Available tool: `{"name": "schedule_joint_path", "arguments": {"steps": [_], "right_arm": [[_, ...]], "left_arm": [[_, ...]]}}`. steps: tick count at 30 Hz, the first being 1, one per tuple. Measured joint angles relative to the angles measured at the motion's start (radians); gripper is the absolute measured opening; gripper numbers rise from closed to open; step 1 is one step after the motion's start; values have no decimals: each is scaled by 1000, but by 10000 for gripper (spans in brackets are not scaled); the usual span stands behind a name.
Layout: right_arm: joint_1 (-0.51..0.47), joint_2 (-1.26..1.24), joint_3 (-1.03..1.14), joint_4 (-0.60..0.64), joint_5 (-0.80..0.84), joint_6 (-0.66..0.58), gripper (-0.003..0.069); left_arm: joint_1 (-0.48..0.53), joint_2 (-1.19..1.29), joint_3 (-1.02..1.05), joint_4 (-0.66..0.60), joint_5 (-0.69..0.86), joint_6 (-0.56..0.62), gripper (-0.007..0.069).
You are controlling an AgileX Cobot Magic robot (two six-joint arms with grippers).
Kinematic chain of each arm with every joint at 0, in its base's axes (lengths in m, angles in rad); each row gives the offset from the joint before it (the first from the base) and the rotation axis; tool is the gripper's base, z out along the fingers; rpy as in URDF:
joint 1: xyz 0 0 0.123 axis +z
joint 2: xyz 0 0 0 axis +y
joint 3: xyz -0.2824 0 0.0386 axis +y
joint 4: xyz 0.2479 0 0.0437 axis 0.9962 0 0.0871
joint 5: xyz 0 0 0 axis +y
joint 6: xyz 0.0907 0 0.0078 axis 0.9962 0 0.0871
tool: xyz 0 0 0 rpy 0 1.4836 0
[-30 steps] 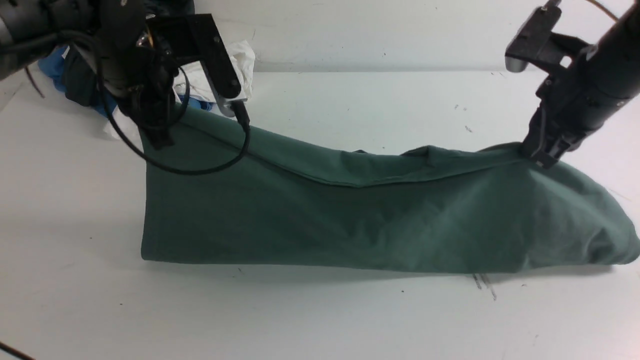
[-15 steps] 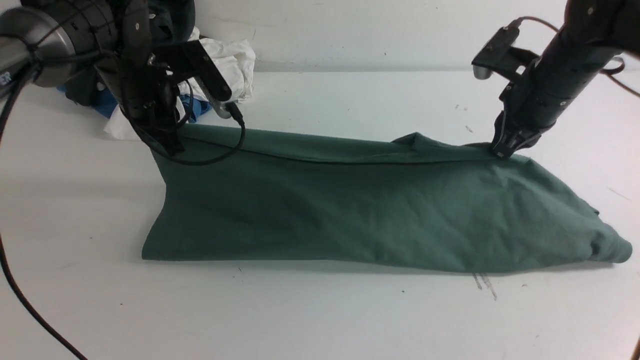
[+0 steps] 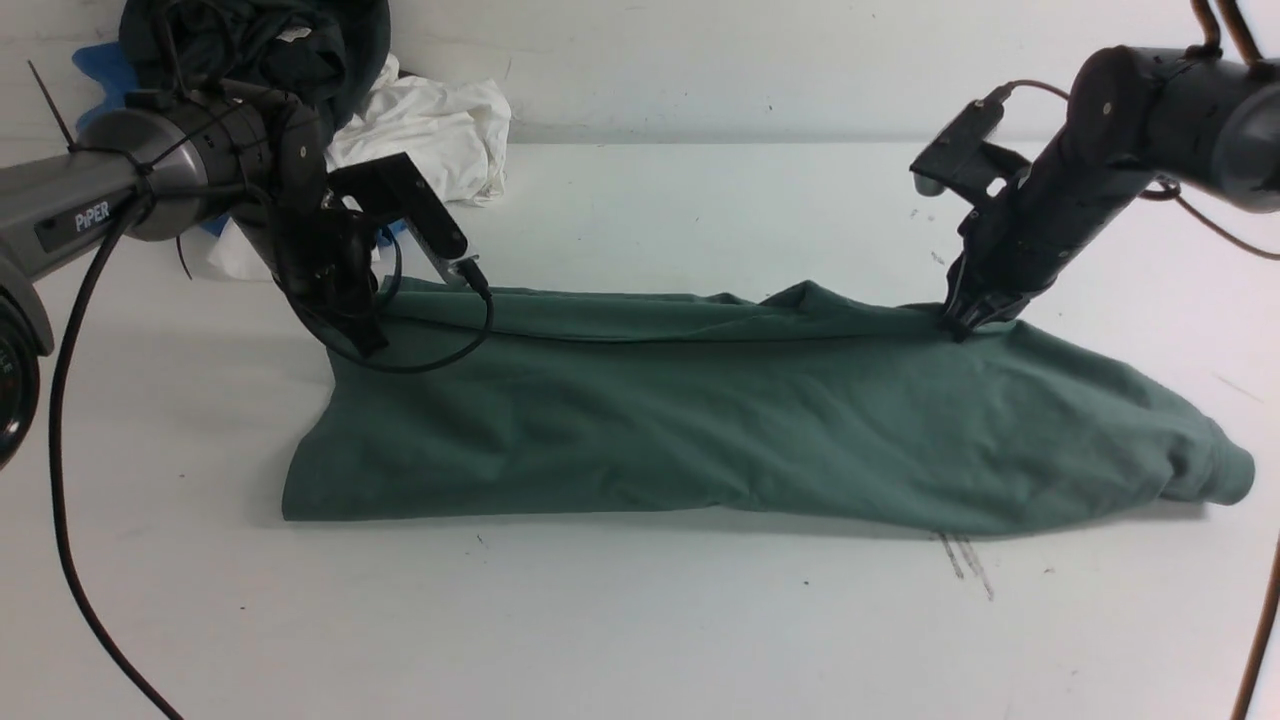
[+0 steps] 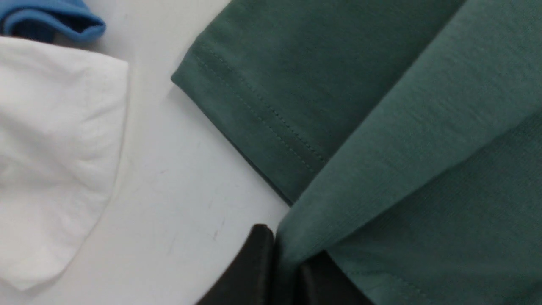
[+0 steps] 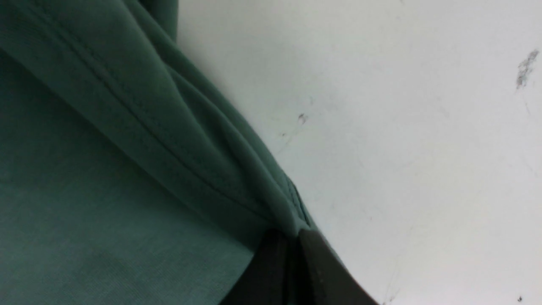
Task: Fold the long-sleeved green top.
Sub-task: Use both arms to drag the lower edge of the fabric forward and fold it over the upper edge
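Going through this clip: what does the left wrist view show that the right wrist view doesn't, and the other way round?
Left wrist only: a white garment and a blue garment lying on the table beside the green long-sleeved top, whose stitched hem edge shows, and the left gripper shut on the cloth. Right wrist only: the right gripper shut on a bunched seam of the top, and a dark scuff mark on the table. Both: green fabric pinched in a shut gripper, with bare white table beside it.
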Motion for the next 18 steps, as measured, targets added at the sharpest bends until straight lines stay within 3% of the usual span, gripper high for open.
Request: {"name": "schedule_joint_path", "arguments": {"steps": [3, 6, 14, 18], "right_arm": [[0, 11, -1, 0, -15, 20, 26], [-1, 22, -1, -7, -33, 53, 87], [-8, 19, -1, -24, -86, 176, 330], [-8, -25, -1, 17, -57, 206, 363]], "left_arm": [[2, 1, 0, -1, -22, -29, 37], [2, 1, -1, 2, -35, -57, 89], [3, 1, -18, 10, -43, -118, 338], [3, -18, -70, 10, 59, -239, 404]]}}
